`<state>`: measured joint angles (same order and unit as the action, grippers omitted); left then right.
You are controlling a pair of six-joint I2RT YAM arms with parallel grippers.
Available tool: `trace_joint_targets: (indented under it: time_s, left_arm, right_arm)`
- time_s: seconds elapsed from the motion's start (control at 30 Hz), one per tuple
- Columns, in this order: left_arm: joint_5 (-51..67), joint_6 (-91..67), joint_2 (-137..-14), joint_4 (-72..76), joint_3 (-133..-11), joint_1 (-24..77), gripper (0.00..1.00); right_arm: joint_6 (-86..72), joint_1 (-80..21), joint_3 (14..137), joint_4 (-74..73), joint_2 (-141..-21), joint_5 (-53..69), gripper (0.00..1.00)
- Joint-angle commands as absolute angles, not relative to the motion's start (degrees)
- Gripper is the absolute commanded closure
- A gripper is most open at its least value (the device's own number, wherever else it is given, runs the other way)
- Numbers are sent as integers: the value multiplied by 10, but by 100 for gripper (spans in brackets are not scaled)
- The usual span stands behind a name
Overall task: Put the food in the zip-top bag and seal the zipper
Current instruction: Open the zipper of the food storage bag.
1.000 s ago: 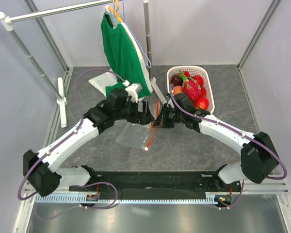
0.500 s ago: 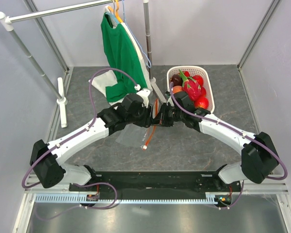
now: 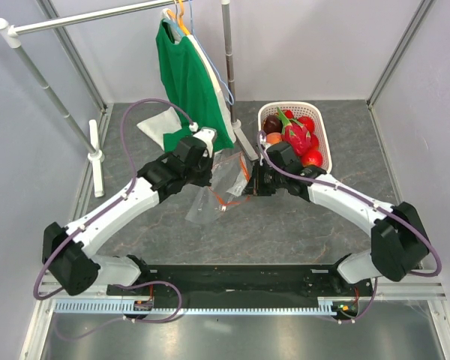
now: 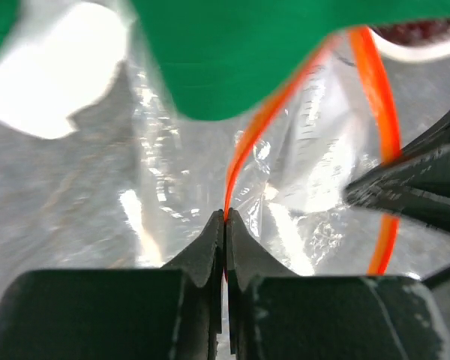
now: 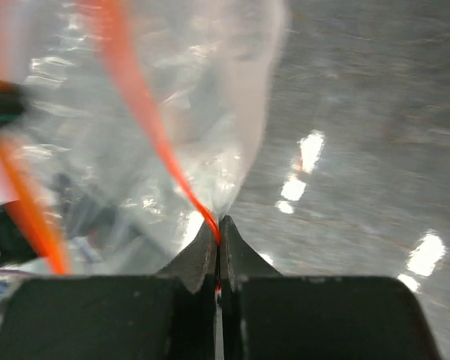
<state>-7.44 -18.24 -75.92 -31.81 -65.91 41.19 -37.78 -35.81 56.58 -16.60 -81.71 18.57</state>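
The clear zip-top bag (image 3: 208, 202) hangs slack between both grippers over the grey table. My left gripper (image 3: 212, 174) is shut on its orange-red zipper (image 3: 226, 198); the left wrist view shows the strip (image 4: 242, 150) pinched at the fingertips (image 4: 225, 219). My right gripper (image 3: 248, 182) is shut on the zipper's other side (image 5: 154, 127) at its tips (image 5: 218, 234). The food lies in the white basket (image 3: 327, 146): a pink dragon fruit (image 3: 295, 135), red fruits (image 3: 312, 158) and an orange one (image 3: 274, 139). No food is in the bag.
A green shirt (image 3: 189, 82) hangs from a rack just behind the left gripper and fills the top of the left wrist view (image 4: 232, 52). A white cloth (image 3: 157, 120) lies at back left. The rack's upright pole (image 3: 228, 60) stands beside the basket.
The left gripper has shut on the zipper and drawn back to the left, pulling the bag's mouth apart. The right gripper has stayed shut and barely moved.
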Motion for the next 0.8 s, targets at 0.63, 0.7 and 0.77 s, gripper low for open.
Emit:
trace_joint_targets:
  time_s: [0.63, 0.7, 0.77]
  left_arm:
    - [-146, -163, -677, -355, -608, 389, 98]
    - [-142, -182, -702, -354, -615, 389, 98]
    - [-141, -188, -728, -352, -630, 388, 98]
  right_arm:
    - [-92, -317, 753, -279, -1000, 311, 66]
    - [-84, -312, 748, -293, -988, 307, 53]
    - [-76, -304, 741, -300, -973, 307, 41]
